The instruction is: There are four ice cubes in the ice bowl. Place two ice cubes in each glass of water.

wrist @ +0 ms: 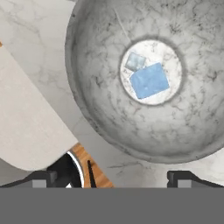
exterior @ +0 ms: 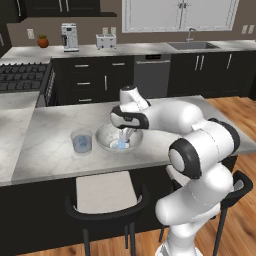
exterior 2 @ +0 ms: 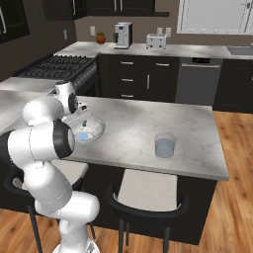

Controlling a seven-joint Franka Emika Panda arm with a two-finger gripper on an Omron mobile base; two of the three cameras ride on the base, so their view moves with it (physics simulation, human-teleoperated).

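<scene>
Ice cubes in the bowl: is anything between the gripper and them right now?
Nothing visible. The gripper hangs over the ice bowl, and the ice cubes lie uncovered on its flat bottom, with open space above them.

The ice bowl (exterior 2: 95, 129) sits on the counter (exterior 2: 138, 128) at about nine o'clock, with pale-blue ice cubes (exterior 2: 84, 135) lying in its bottom. The pincer (exterior 2: 81, 120) hangs just over the bowl; its jaws are apart. A glass of water (exterior 2: 165, 146) stands upright toward four o'clock, well apart from the bowl.
</scene>
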